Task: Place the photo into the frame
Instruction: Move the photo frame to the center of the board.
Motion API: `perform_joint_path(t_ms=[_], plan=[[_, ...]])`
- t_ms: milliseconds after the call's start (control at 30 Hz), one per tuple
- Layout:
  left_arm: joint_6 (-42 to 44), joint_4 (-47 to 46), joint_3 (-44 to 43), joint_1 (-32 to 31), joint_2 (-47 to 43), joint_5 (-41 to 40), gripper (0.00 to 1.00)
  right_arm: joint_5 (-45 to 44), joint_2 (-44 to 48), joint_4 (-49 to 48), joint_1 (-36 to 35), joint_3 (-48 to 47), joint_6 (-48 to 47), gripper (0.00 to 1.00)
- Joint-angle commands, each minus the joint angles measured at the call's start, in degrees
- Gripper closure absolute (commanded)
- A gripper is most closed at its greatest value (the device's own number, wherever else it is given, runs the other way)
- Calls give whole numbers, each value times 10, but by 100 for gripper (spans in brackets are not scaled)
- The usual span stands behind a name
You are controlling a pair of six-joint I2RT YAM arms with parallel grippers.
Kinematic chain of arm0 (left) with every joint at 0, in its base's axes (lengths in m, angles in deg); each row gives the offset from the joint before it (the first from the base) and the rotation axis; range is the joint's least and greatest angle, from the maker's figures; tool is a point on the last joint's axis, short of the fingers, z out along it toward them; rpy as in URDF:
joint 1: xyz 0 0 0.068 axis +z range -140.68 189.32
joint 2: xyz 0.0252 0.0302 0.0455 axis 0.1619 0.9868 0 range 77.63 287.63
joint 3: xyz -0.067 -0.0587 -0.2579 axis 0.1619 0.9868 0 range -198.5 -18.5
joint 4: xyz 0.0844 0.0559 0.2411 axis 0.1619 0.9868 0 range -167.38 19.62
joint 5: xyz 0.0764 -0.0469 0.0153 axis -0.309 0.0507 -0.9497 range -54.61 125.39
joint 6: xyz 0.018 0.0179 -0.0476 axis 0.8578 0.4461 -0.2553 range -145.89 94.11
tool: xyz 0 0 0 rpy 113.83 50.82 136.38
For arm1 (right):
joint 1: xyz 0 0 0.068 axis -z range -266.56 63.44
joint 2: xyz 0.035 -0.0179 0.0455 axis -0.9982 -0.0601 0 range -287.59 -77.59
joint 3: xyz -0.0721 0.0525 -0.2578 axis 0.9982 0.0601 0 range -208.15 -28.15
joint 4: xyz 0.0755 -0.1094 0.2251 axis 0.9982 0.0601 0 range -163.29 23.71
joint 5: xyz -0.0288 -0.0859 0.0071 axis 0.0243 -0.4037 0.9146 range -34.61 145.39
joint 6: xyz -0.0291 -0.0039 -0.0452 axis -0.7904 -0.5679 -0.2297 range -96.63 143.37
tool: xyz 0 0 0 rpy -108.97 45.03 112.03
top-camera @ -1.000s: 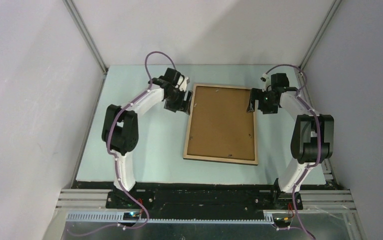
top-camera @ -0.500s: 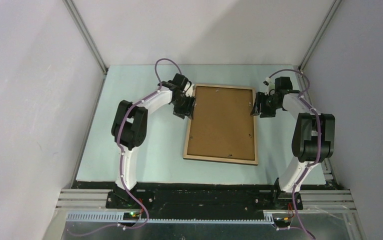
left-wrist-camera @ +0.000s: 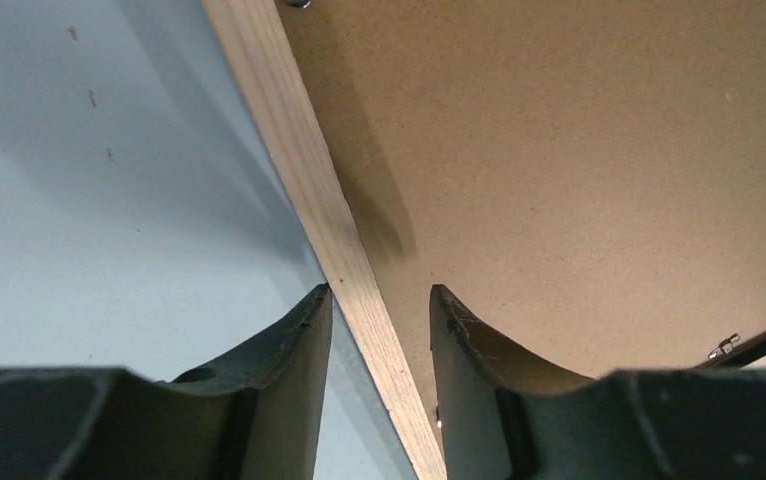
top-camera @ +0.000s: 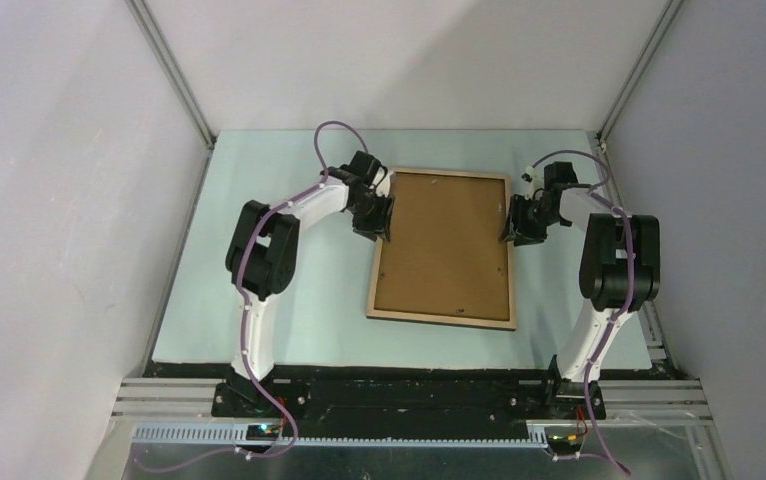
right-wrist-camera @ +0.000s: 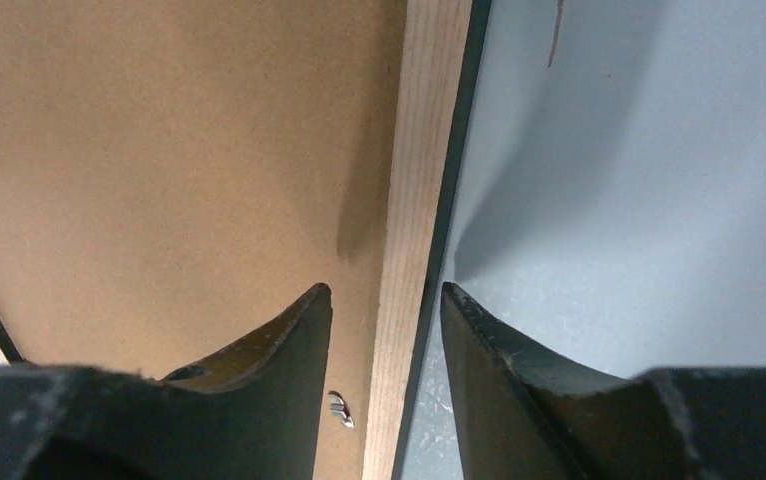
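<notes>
The frame [top-camera: 439, 318] lies back side up on the table, its light-wood rail around a brown hardboard backing panel [top-camera: 446, 245]. The photo is not visible in any view. My left gripper [top-camera: 379, 222] is open at the upper part of the frame's left rail. In the left wrist view the left gripper [left-wrist-camera: 380, 292] straddles the rail [left-wrist-camera: 299, 170], with a gap on each side. My right gripper [top-camera: 512, 228] is open at the upper part of the right rail. In the right wrist view the right gripper [right-wrist-camera: 386, 288] straddles the rail [right-wrist-camera: 427, 120], not closed on it.
The pale table [top-camera: 289, 290] is walled by grey panels on the left, back and right. A small metal turn clip [right-wrist-camera: 339, 408] sits on the backing [right-wrist-camera: 179, 150] near my right inner finger. The backing fills the right of the left wrist view [left-wrist-camera: 559, 170].
My left gripper moved right and down onto the frame's left rail. My right gripper moved down onto the right rail. The frame has not moved.
</notes>
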Motion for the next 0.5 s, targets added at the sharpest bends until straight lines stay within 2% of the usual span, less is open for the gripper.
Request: perform_joint_path(t_ms=[0, 267, 467], plan=[[-11, -23, 15, -4, 6, 16, 57, 11, -8, -2, 2, -1, -10, 55], [-17, -39, 50, -4, 4, 32, 70, 26, -8, 3, -1, -1, -10, 75], [-3, -44, 95, -4, -28, 44, 82, 40, -10, 20, -14, -1, -11, 84]])
